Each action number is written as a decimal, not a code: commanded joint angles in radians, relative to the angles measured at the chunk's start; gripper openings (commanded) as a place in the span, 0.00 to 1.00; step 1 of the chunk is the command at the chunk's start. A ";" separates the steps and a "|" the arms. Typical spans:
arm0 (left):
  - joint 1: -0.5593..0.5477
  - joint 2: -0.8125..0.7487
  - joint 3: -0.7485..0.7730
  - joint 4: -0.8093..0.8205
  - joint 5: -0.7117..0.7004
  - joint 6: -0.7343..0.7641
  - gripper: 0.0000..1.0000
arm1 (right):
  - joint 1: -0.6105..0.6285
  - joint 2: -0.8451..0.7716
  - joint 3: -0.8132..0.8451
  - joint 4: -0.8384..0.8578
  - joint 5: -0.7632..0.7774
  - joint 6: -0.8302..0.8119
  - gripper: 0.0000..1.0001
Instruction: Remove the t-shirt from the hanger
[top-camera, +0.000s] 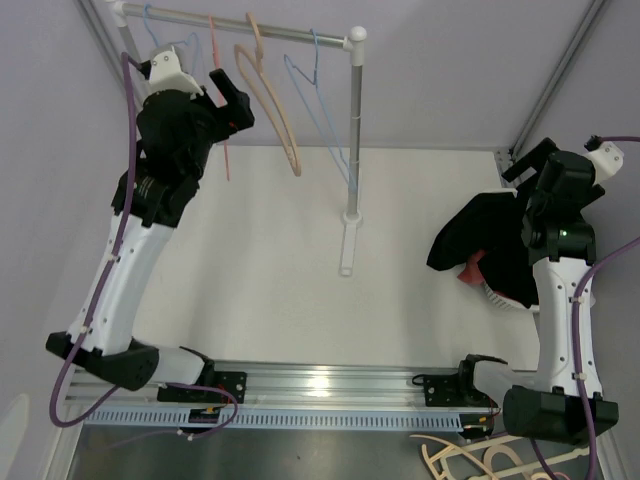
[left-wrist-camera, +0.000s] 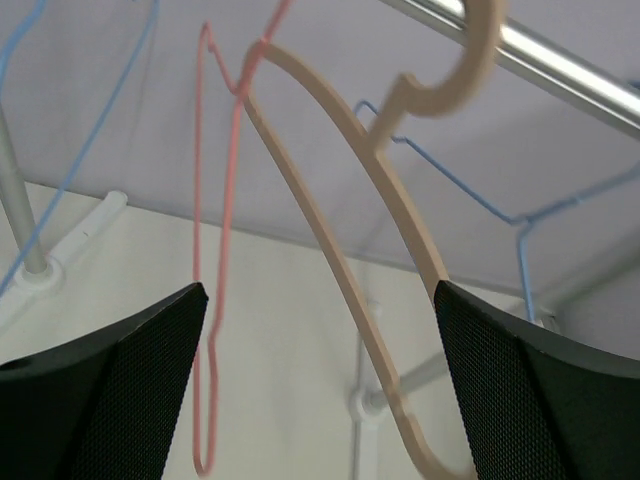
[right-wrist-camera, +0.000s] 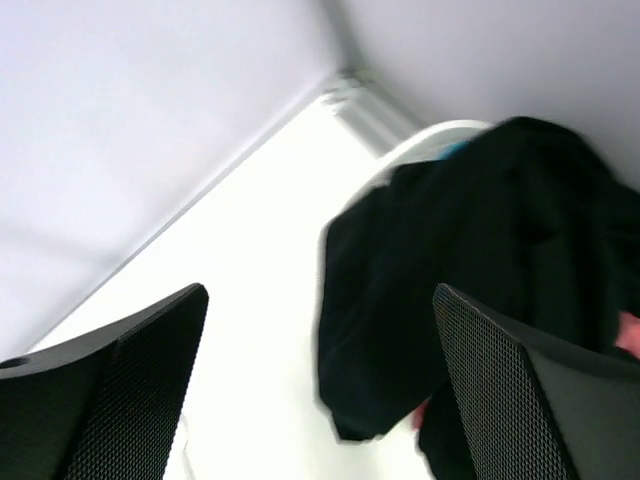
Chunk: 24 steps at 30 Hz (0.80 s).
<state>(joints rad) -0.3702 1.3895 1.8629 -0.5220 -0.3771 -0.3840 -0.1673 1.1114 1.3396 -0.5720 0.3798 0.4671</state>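
The black t-shirt is no longer on any hanger. It lies heaped at about 3 o'clock on the worktop, draped over the rim of a white basket with something red showing beneath it. At 11 o'clock the tan hanger hangs bare from the rail, between a thin pink hanger and a blue hanger.

The removal itself therefore looks finished, and what remains is likely just the arms backing off. The left claw is raised beside the rail with its jaws apart and nothing between them. The right claw hovers over the shirt, its jaws also apart and empty. A next move would call for drawing each arm clear without snagging a hanger hook or dragging cloth off the basket.

The overhead view alone shows the whole layout, with the shirt and the rack well apart and spare hangers below the near edge at 5 o'clock. The left wrist view confirms what the overhead cannot. The tan hanger carries no fabric, its hook sits over the rail, and it lies beyond the left claw, not touching it. The right wrist view, somewhat blurred, shows the t-shirt spilling over the basket rim, free of the right claw.
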 joint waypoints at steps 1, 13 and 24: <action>-0.099 -0.154 -0.071 -0.073 -0.112 -0.019 0.99 | 0.089 -0.087 0.032 -0.002 -0.030 -0.070 0.99; -0.162 -0.704 -0.654 -0.139 0.007 -0.101 0.99 | 0.238 -0.332 -0.152 -0.028 -0.329 -0.062 1.00; -0.162 -0.958 -1.019 -0.131 0.155 -0.134 1.00 | 0.261 -0.504 -0.324 -0.204 -0.570 -0.185 0.99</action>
<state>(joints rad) -0.5266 0.5049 0.8791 -0.6842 -0.2768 -0.4881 0.0887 0.6186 0.9741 -0.7143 -0.0971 0.3641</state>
